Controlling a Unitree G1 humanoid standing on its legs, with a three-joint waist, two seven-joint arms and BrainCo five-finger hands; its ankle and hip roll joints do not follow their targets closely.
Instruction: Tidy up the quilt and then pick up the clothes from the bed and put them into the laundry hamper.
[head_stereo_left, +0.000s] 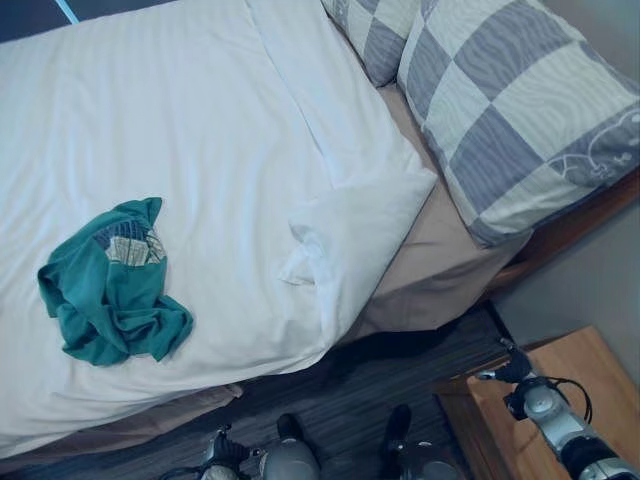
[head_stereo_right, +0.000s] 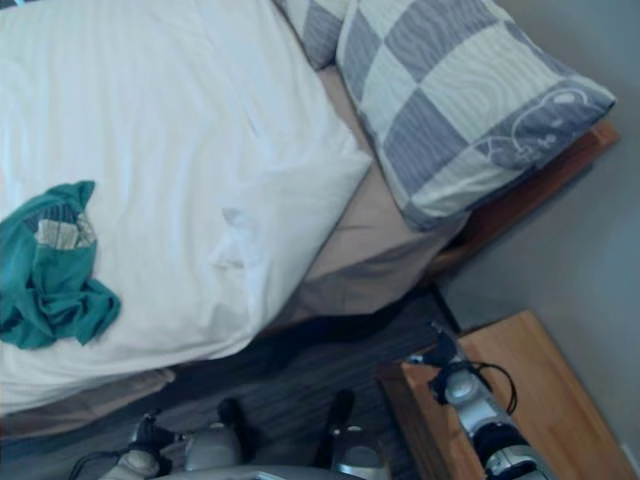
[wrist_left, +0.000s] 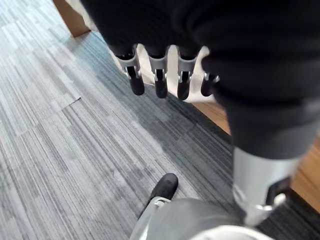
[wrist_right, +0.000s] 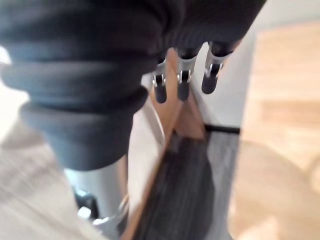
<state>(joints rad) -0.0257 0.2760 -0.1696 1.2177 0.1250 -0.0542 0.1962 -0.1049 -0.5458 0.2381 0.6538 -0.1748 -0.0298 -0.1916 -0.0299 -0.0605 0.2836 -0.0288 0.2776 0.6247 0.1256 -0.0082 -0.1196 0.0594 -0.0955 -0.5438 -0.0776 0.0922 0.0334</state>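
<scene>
White quilt spread over the bed, mostly flat; its near right corner is rumpled and folded back, tan sheet bare beside it. Crumpled green shirt lies on the quilt at the near left, a patterned patch showing in its folds. Two checked grey pillows at the far right, the bigger one overhanging the bed's right edge.

Both hands are low, off the bed, well apart from the shirt. Left hand, in its wrist view, hangs over the grey striped floor, fingers straight and relaxed, nothing in them. Right hand, in its wrist view, fingers likewise straight and loose, empty, hanging by the wooden nightstand edge. In the eye views the right hand sits at the near right over the nightstand, the left hand at the near edge below the bed. Shirt lies far left of the right hand and beyond the left one, touching neither.
</scene>
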